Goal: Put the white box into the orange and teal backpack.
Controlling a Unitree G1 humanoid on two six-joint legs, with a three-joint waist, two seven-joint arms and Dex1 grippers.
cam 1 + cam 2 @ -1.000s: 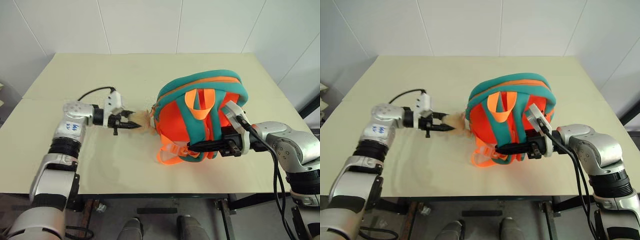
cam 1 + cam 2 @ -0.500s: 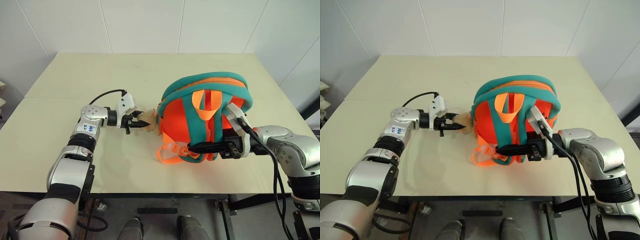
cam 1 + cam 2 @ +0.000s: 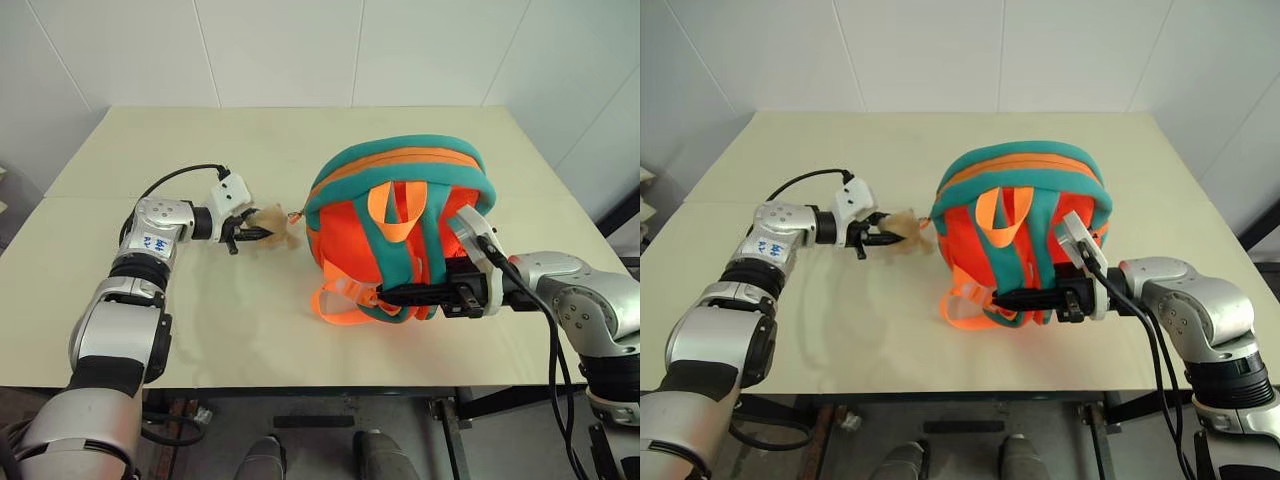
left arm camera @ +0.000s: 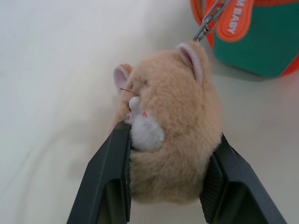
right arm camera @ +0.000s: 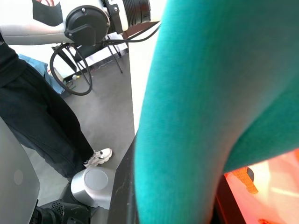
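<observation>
**Backpack held at both ends, zip nearly closed**

The orange and teal backpack [image 3: 400, 225] stands on the table [image 3: 200, 140], right of centre, straps facing the near edge. The left gripper [image 3: 252, 232] is clamped on the beige plush toy [image 4: 170, 140], which hangs from the zip pull at the bag's left side. The right gripper [image 3: 395, 296] is pressed together on a teal strap [image 5: 187, 116] at the near side of the bag. The white box is nowhere on the table that I can see, so its place cannot be told. The step in hand looks like finishing closing the bag. Next, both grippers should open and let go of the toy and the strap.
</observation>
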